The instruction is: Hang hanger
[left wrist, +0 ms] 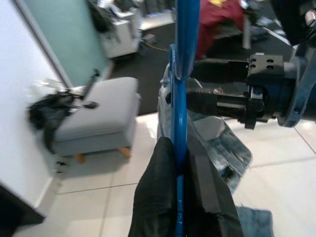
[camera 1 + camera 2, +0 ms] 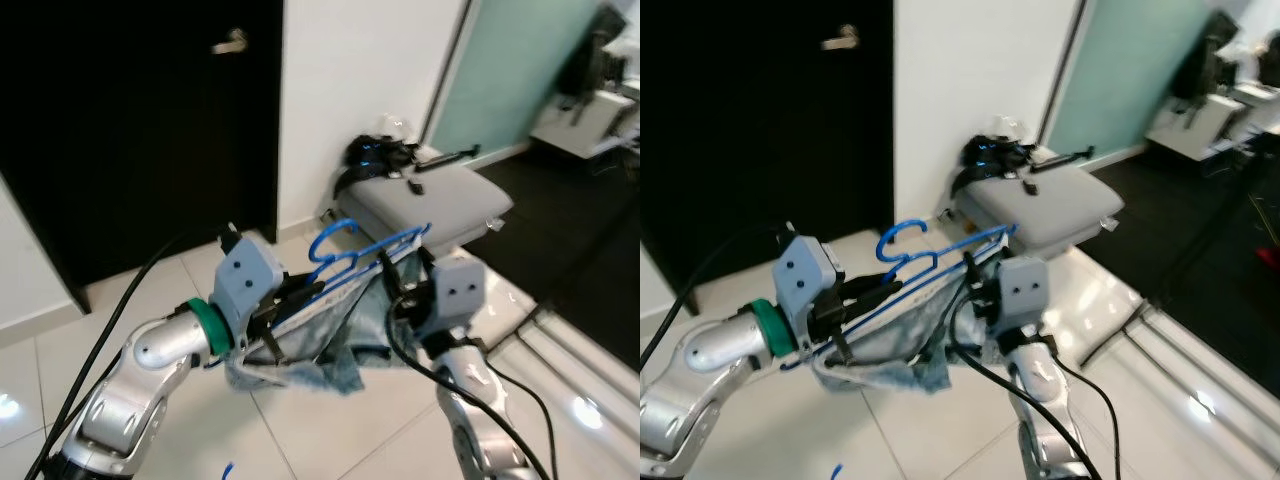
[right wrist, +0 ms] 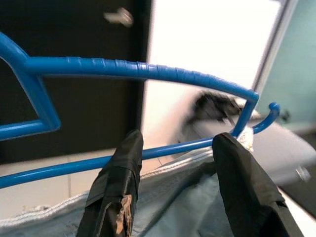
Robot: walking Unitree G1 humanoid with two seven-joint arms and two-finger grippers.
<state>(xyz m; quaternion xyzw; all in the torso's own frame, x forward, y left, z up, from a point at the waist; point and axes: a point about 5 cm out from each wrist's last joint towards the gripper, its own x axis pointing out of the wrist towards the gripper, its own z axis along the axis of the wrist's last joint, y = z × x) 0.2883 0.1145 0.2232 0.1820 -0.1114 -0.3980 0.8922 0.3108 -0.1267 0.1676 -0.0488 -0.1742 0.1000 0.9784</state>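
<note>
Carrying should be kept level — blue plastic hanger (image 2: 362,254) with pale denim garment (image 2: 330,335) clamped in left gripper (image 1: 180,170), right gripper (image 3: 180,155) jaws apart around its lower bar.

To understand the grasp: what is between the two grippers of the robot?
In the left eye view, the blue hanger spans from left gripper to right gripper, with denim cloth hanging beneath it.

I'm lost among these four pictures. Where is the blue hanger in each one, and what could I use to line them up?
Left eye view: blue hanger at centre, between the two grippers.
Right eye view: at centre, same pose.
Left wrist view: seen edge-on, rising from the left gripper.
Right wrist view: bars crossing above the right gripper.
Shared landmark: the grey ottoman.
</note>
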